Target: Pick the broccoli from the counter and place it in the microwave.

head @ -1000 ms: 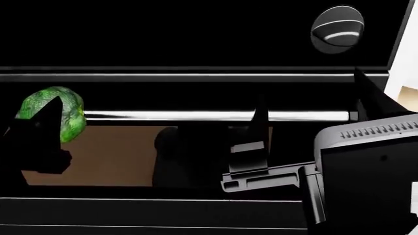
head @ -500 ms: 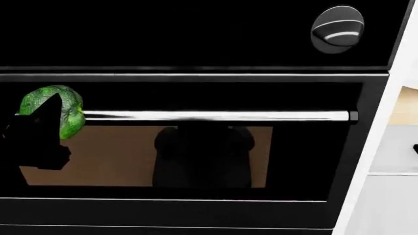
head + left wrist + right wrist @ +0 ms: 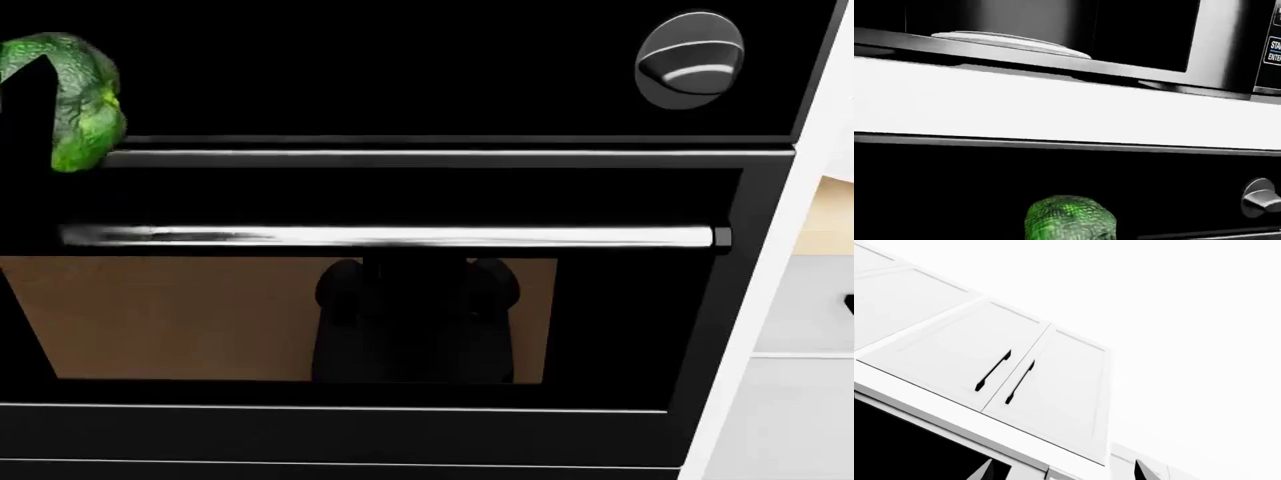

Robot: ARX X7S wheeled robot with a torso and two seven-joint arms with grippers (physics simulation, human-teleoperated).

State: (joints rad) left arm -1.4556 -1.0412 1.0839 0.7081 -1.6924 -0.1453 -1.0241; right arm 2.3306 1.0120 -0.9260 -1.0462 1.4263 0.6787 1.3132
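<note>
Held up high in the dark left claw (image 3: 16,105), closed on it: the broccoli (image 3: 74,100), small, bright green, bumpy rounded head. Behind, black oven door with steel handle (image 3: 400,236) and round knob (image 3: 689,58). Above, open microwave with glass plate (image 3: 1011,41). Right claw (image 3: 1061,471): fingertips apart, gripping nothing.

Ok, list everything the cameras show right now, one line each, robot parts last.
broccoli: one, bright green, raised at upper left in front of the oven
oven door handle: one, silver bar, across the black oven door
oven knob: one, silver and black, upper right of the oven
microwave turntable plate: one, pale, inside the open microwave above
wall cabinet handles: two, black, on white doors
left gripper: dark, shut on the broccoli
right gripper: fingertips only, apart
</note>
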